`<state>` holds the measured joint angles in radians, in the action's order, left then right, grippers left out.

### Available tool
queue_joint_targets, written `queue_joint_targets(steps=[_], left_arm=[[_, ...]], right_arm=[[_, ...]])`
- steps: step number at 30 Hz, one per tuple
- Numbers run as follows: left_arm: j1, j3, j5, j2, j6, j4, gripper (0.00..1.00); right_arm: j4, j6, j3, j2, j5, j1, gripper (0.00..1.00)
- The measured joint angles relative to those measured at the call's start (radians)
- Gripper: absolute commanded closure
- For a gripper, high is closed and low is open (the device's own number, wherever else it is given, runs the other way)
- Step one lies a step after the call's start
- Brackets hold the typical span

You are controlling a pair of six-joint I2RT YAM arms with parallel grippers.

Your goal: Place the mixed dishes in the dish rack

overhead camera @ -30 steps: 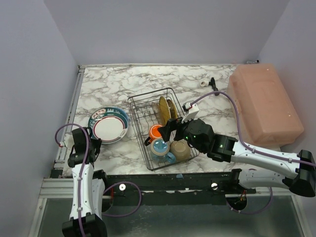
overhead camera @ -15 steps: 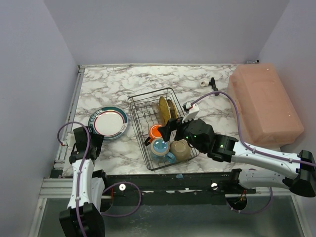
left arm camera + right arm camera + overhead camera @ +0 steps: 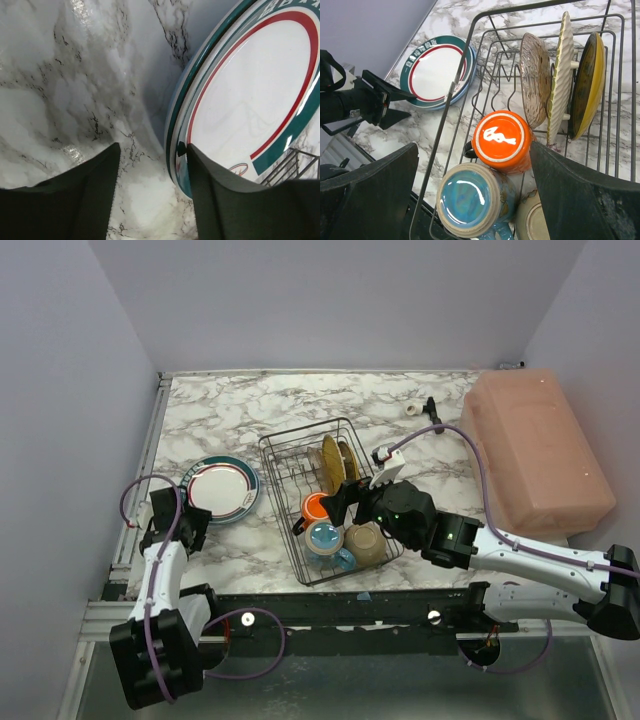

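Dishes sit in two groups: most are in the dish rack, and a stack of plates lies flat on the counter outside it. The right end effector hangs above the near end of the rack, its two fingers spread wide with nothing gripped. Straight beneath it, in the gap between the fingers, the orange mug stands upside down. The blue mug is upside down too, just beside the orange one on the side nearer the wrist. Part of an upturned bowl shows next to it, toward the other finger. Farther out ahead of the fingertips, three plates stand on edge among the tines, side by side: a pinkish plate, a pale ribbed plate and the small yellow dark-rimmed plate.

The left end effector is low over the counter, its fingers parted. The stack's near edge lies just ahead of it, in line with the gap. One finger is over bare marble and the other is over the top plate, a white one with a green rim and a red ring. A pale blue edge shows under that plate. Whether either finger touches the stack I cannot tell.

Well off to the right end effector's right, a large pink box rests on the counter, with a small black tool near its far corner.
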<state>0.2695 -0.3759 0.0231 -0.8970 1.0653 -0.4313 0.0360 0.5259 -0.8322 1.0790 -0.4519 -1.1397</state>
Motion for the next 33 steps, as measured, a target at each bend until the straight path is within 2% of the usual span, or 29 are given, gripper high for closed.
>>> queue_joint_targets(steps=[4, 9, 20, 33], left_arm=[[0.001, -0.042, -0.003, -0.028, -0.025, -0.018, 0.61], [0.002, -0.045, -0.003, 0.022, -0.043, -0.09, 0.63], [0.005, -0.082, -0.007, 0.099, -0.072, -0.216, 1.0], [0.01, -0.145, -0.019, 0.246, -0.12, -0.277, 1.0]], right_arm=[[-0.003, -0.001, 0.0, 0.0, 0.0, 0.0, 0.05], [-0.006, -0.002, 0.0, 0.0, 0.0, 0.0, 0.05], [-0.009, -0.003, 0.0, 0.0, 0.0, 0.0, 0.05], [-0.01, -0.003, 0.0, 0.0, 0.0, 0.0, 0.05]])
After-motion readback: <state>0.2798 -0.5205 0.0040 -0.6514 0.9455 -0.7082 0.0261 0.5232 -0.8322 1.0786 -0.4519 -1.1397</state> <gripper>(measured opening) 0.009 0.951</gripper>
